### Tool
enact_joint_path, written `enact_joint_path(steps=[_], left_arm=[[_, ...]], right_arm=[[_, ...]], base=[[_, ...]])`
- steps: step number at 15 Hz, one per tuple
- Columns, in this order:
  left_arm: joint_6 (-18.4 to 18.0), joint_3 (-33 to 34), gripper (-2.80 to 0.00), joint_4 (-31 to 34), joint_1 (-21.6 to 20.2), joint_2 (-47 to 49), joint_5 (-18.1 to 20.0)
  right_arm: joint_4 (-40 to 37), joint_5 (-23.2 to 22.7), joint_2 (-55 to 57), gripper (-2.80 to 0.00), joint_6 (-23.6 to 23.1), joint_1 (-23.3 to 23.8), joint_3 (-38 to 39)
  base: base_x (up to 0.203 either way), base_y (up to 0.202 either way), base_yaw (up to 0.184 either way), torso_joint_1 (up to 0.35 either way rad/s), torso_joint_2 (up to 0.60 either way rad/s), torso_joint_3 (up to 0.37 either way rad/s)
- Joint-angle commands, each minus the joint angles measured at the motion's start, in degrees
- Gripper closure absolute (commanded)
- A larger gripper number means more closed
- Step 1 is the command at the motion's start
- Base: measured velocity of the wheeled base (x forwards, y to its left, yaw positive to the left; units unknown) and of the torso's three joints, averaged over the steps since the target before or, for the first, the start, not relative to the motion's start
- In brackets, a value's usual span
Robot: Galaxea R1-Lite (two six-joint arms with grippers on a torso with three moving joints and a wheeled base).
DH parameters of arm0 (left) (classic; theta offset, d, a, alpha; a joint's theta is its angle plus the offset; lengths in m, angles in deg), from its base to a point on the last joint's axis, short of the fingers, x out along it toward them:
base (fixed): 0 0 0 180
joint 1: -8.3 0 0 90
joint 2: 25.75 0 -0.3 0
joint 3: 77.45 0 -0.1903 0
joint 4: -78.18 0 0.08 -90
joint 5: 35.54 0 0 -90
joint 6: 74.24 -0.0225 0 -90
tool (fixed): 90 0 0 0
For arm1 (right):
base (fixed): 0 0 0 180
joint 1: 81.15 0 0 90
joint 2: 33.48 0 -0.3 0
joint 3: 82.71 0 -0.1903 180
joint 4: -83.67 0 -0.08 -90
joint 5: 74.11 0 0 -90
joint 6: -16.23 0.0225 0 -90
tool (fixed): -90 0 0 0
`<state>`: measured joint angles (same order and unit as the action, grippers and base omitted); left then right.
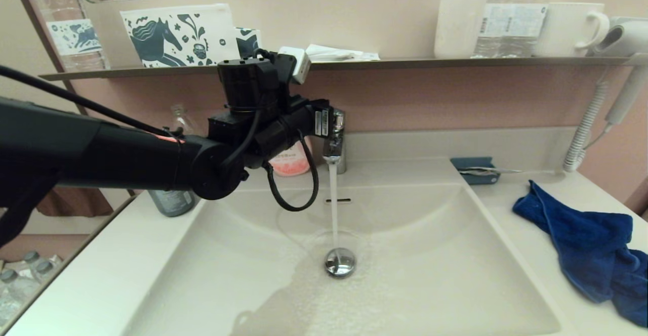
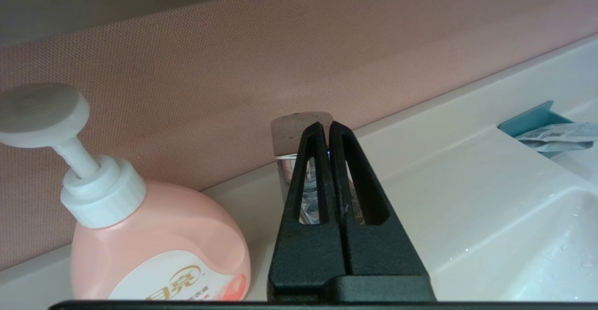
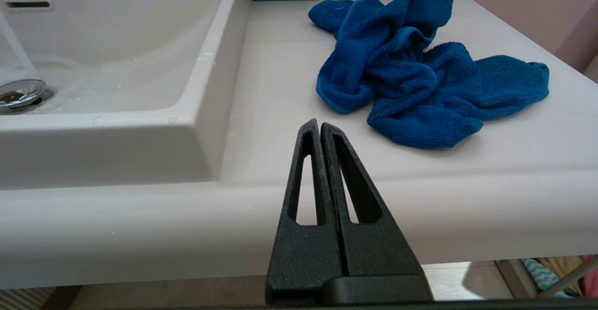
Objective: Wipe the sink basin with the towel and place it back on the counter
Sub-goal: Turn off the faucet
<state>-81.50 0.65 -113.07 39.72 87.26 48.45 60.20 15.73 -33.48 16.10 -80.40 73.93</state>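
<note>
The left gripper (image 2: pixel 325 125) is raised at the back of the sink basin (image 1: pixel 430 295), its two black fingers pressed together with nothing between them. Their tips sit right at the chrome faucet (image 2: pixel 299 135); whether they touch the faucet top cannot be told, since the fingers cover most of its body in the left wrist view. In the head view the left arm's wrist hides the fingers altogether and masks part of the faucet (image 1: pixel 335 143). Just beside this gripper, toward the robot's left, stands a pink soap pump bottle (image 2: pixel 159 249), its lower part cut off at the picture edge. A stream of water (image 1: pixel 333 204) falls from the faucet onto the round drain plug (image 1: pixel 340 262), and the basin floor around it looks wet.

The right gripper (image 3: pixel 319 124) does not appear in the head view. Its fingers are likewise closed on nothing, and it hangs low in front of the counter (image 3: pixel 280 67), outside the front edge. The towel (image 3: pixel 420 76) lies crumpled on the counter ahead of this gripper and well apart from it, to the right of the basin. In the head view the towel (image 1: pixel 582 245) runs off the frame's right edge. Beyond the towel, a small teal tray (image 1: pixel 475 170) sits near the counter's raised back edge; what it holds is hard to make out.
</note>
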Motion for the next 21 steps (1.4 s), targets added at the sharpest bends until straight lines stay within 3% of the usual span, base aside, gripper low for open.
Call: enact_joint_path(steps=[1,10,21], left_arm=[[-0.4,0.0,0.00,0.5,0.0,1.1,0.0],[-0.6,0.7,0.00,0.6,-0.1,1.5,0.0],[-0.6,7.2,0.00,0.0,0.6,-4.6,0.0]], right_arm=[[0.0,0.0,0.0,0.00,0.0,0.0,0.0],[0.0,0.0,0.0,0.00,0.0,0.0,0.0],[0.0,0.0,0.0,0.00,0.0,0.0,0.0]], base=[[0.000,0.000,0.000,0.000,0.00,0.000],[0.000,0.000,0.000,0.000,0.00,0.000],[0.000,0.000,0.000,0.000,0.00,0.000]])
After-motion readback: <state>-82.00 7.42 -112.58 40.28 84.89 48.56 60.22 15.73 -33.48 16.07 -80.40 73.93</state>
